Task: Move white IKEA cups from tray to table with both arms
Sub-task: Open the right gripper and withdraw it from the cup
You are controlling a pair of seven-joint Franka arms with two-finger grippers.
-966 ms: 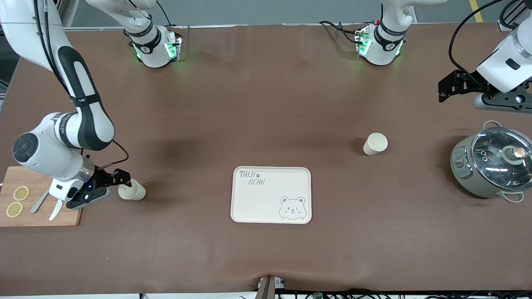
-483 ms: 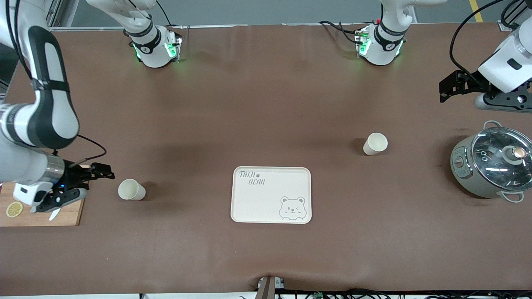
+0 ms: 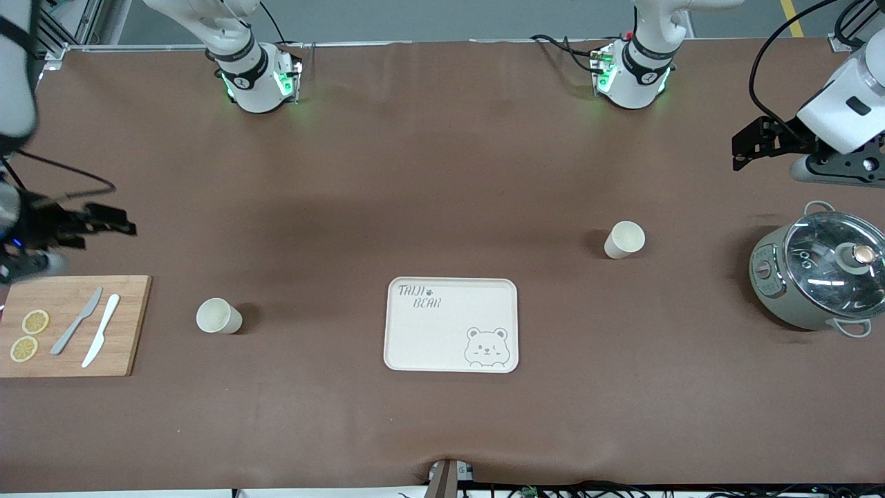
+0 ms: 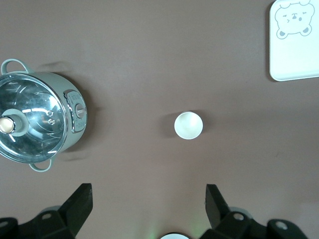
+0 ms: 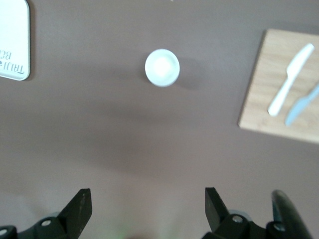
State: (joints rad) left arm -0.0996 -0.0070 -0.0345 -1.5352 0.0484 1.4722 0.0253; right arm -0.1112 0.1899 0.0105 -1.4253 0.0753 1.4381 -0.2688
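Observation:
Two white IKEA cups stand upright on the brown table. One cup [image 3: 219,316] is between the cutting board and the tray; it also shows in the right wrist view [image 5: 162,67]. The other cup [image 3: 624,240] is between the tray and the pot, farther from the front camera than the tray; it also shows in the left wrist view [image 4: 188,125]. My right gripper [image 3: 119,220] [image 5: 148,201] is open and empty, raised over the table at the right arm's end, apart from its cup. My left gripper [image 3: 738,147] [image 4: 149,199] is open and empty, raised at the left arm's end.
The bear-printed tray [image 3: 451,346] lies mid-table, with nothing on it. A wooden cutting board [image 3: 131,325] with two knives and lemon slices lies at the right arm's end. A grey-green pot with a glass lid [image 3: 819,273] stands at the left arm's end.
My right gripper has drawn back from the cup by the cutting board and risen toward the right arm's end. That cup stays upright in place. The left arm has barely moved.

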